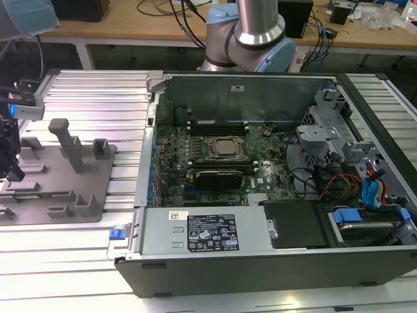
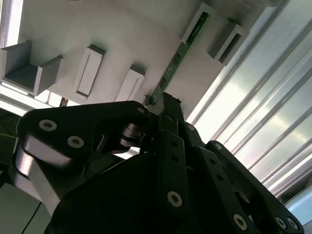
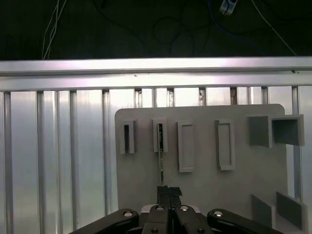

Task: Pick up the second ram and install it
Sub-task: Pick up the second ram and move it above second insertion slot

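Note:
The second ram (image 3: 161,161) is a thin green stick seen edge-on, with its far end standing in a slotted grey block (image 3: 160,135) on the grey fixture plate (image 3: 204,190). In the second wrist view the second ram (image 2: 183,48) runs from that block down to my fingertips. My gripper (image 3: 169,191) is shut on the stick's near end, the black fingers pressed together around it. In the exterior view my gripper (image 1: 10,163) hangs over the fixture plate (image 1: 62,195) at the exterior view's far left, away from the open computer case (image 1: 260,169).
The fixture plate carries several more grey blocks (image 3: 224,145) and posts (image 1: 65,140). It rests on a ribbed aluminium table (image 3: 58,146). Inside the case lie the motherboard with its silver processor socket (image 1: 226,149), long black slots (image 1: 218,124), cables and drive cages (image 1: 339,150).

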### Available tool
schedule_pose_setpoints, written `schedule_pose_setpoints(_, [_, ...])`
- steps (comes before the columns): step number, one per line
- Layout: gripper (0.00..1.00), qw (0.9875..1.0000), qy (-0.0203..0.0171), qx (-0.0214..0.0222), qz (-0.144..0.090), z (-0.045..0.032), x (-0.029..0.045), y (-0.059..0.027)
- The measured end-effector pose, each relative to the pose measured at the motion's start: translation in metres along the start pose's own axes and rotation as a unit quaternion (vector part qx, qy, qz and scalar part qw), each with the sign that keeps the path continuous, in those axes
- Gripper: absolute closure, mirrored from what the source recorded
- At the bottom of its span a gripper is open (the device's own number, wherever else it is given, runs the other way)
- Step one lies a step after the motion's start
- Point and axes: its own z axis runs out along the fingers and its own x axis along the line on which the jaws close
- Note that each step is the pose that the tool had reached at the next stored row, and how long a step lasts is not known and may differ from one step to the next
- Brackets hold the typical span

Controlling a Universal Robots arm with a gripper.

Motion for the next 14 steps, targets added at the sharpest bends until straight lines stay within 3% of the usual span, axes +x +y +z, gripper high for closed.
schedule_pose_setpoints(3, [0.92, 1.0000, -0.0013, -0.0001, -0.003, 0.0056, 0.0025, 0.0000])
schedule_pose_setpoints(6, [0.92, 0.9999, -0.0092, 0.0003, -0.005, 0.0092, 0.0035, -0.0002])
schedule_pose_setpoints(14, [0.92, 0.9999, -0.0095, 0.0002, -0.005, 0.0222, 0.0079, -0.0005])
